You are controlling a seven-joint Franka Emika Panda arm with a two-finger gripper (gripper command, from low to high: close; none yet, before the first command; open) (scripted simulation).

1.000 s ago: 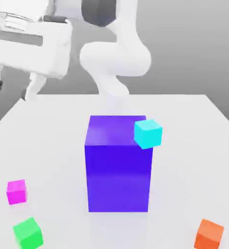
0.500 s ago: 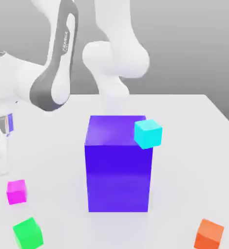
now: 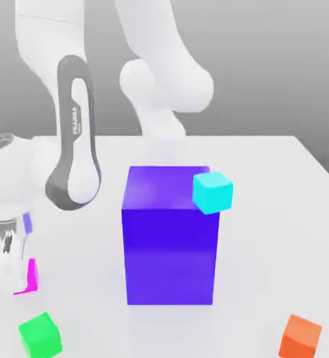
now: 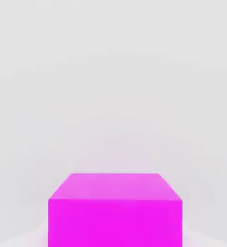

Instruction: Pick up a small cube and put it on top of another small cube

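Observation:
A small magenta cube (image 3: 32,275) rests on the white table (image 3: 279,224) at the exterior view's left, and fills the near part of the hand view (image 4: 115,212). My gripper (image 3: 17,281) has come down over it and is shut on it. One white finger (image 3: 8,264) covers most of the cube's side. A small green cube (image 3: 40,333) lies just in front of it. A small cyan cube (image 3: 213,191) sits at the top corner of the big blue block, and a small orange cube (image 3: 299,336) lies at the front on the exterior view's right.
A tall blue block (image 3: 170,245) stands in the middle of the table, right of my gripper. The arm's white links (image 3: 73,154) arch from the base behind the block down to the exterior view's left. The table's far edge runs behind.
The arm swung down at the exterior view's left until the gripper reached the magenta cube, and the fingers closed on it. The cubes have not moved.

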